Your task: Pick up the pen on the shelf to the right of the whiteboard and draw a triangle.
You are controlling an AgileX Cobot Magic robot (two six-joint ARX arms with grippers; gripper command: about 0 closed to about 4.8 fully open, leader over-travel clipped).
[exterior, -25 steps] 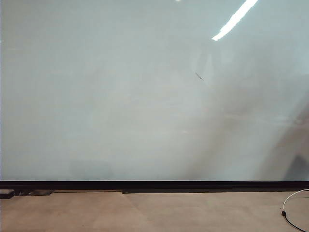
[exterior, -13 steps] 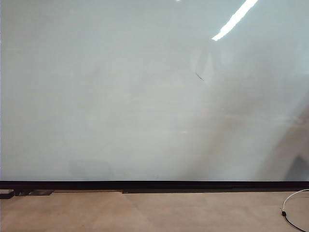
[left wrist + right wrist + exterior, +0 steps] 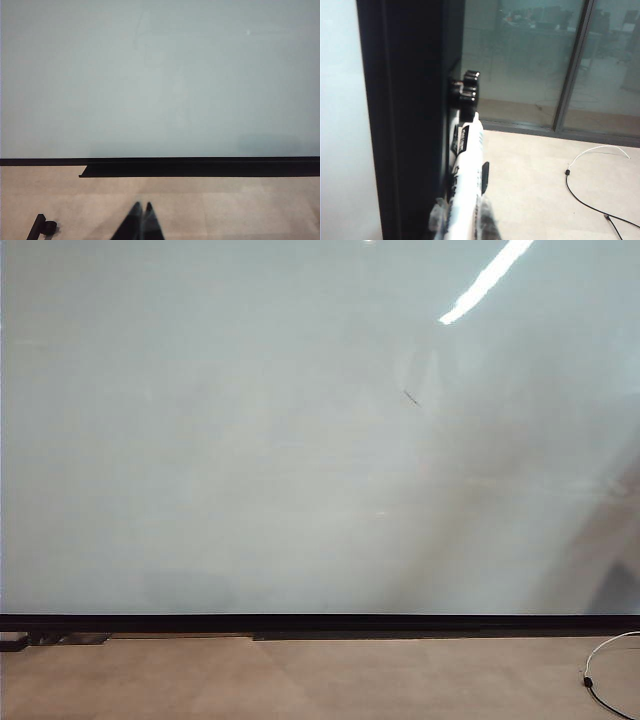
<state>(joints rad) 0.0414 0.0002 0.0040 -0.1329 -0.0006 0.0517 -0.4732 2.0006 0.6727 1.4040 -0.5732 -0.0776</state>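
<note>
Closing: right gripper [image 3: 462, 220] has just pressed its jaws in on the slim white marker pen with black label bands [image 3: 464, 165]; translucent fingertips [image 3: 439, 216] sit either side of the barrel, pinching it.
Meaning for task: judged as grasp step done, pen not yet lifted off; drawing not started.
Pen place: lying along the black shelf edge [image 3: 410, 125] at the right side of the whiteboard, white end pointing away from the gripper, barrel beside the black frame.
Left gripper: [image 3: 141, 220] dark pointed fingers pressed together, holding nothing, low in front of the board's lower edge, above the tan floor [image 3: 225, 205].
Whiteboard: very large glossy pale white-grey board [image 3: 250, 440], flat, mirror-like sheen, ceiling light streak near its top right; matte black strip [image 3: 320, 622] along the bottom.
Triangle: none on the board; only a tiny dark slanted scratch mark [image 3: 411, 397] right of centre.
Exterior view: no change across the last second, no arm seen there.
Pen material: smooth hard plastic, round, likely slippery; printed label.
Other: thin white cable [image 3: 605, 655] curling on the floor at the lower right; glass partition [image 3: 545, 60] behind the shelf.
</note>
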